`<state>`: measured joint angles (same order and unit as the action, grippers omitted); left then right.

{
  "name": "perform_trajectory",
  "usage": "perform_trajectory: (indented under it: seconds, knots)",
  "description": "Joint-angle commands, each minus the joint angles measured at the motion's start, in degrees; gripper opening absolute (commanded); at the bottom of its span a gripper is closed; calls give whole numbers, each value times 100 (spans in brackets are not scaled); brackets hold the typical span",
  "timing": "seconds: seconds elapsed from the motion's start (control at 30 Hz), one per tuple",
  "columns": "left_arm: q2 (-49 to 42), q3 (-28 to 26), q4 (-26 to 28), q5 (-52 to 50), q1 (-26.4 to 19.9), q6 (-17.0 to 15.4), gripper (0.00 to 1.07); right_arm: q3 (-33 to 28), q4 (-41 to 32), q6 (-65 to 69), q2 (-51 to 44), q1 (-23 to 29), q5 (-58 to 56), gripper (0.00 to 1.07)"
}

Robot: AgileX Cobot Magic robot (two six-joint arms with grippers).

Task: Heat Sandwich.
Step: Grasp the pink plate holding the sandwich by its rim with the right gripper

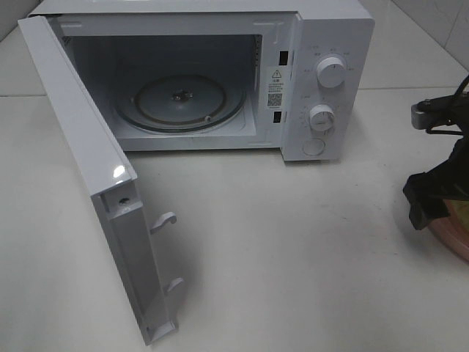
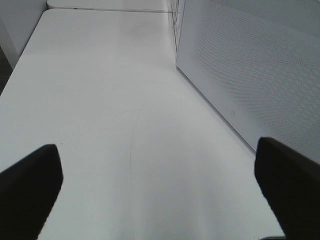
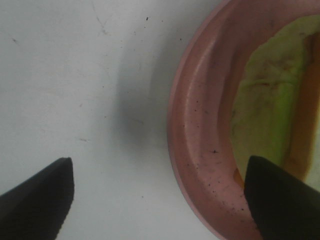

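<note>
The right claw (image 3: 160, 167) hung wide open and empty, straddling the plate (image 3: 197, 125) rim. The sandwich (image 3: 265, 110) lay on the plate by 1 finger. The left claw (image 2: 157, 160) gaped empty too. The step looked like the pickup. Next it likely needed to lower, pinch the rim, then carry to the open microwave (image 1: 220, 81).

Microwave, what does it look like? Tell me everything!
The microwave is a white box standing on the pale table. Its door is swung wide open to the left, two latch hooks sticking out of its edge. Inside sits a round glass turntable with nothing on it. The right panel has two round knobs and a button below.
</note>
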<state>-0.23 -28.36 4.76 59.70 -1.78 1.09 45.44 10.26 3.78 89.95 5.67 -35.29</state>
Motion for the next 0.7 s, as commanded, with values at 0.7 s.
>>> perform_trajectory:
  seconds: [0.7]
  knots:
    - [-132,6,29,-34,-17,11,101,63,430,97,1324,-34,808,83]
